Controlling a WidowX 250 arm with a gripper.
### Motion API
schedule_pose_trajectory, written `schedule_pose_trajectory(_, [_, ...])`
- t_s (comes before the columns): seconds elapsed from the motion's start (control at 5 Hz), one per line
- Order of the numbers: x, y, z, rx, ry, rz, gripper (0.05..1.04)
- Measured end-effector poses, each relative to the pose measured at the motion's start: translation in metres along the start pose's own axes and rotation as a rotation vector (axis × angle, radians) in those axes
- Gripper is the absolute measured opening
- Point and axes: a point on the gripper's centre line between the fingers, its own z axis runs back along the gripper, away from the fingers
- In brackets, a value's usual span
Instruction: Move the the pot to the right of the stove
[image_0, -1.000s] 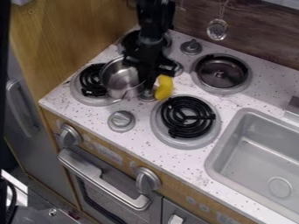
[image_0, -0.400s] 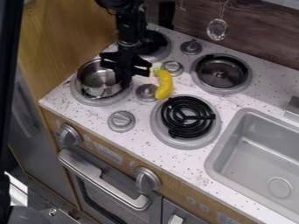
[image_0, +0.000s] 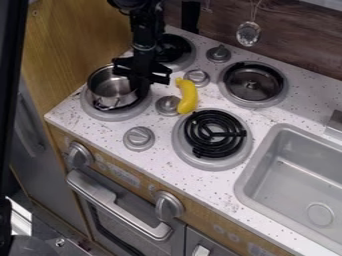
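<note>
Our tool (image_0: 138, 91) is at the right edge of the pot (image_0: 109, 90), though we cannot tell whether it is spread, pressed together or pinching that rim, and since the pot lies left of the banana (image_0: 188, 96), we judge our rightward carry must clear the banana.

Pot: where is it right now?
Camera view, left side: the pot sits on the near-left burner, beside the pincer and left of the yellow banana.
</note>
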Motion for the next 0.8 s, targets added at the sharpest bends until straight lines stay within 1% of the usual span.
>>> schedule_pose_trajectory(0.2, [-0.004,-0.009,0.004,-0.024,-0.034,-0.065,0.534])
schedule_pose_trajectory(0.4, [0.006,-0.015,0.042,-0.073,-0.105,-0.112,0.821])
schedule_pose_trajectory(0.6, [-0.006,-0.018,0.064,-0.094,-0.075,-0.145,1.003])
schedule_pose_trajectory(0.8, [-0.02,-0.018,0.065,-0.076,-0.05,-0.183,0.998])
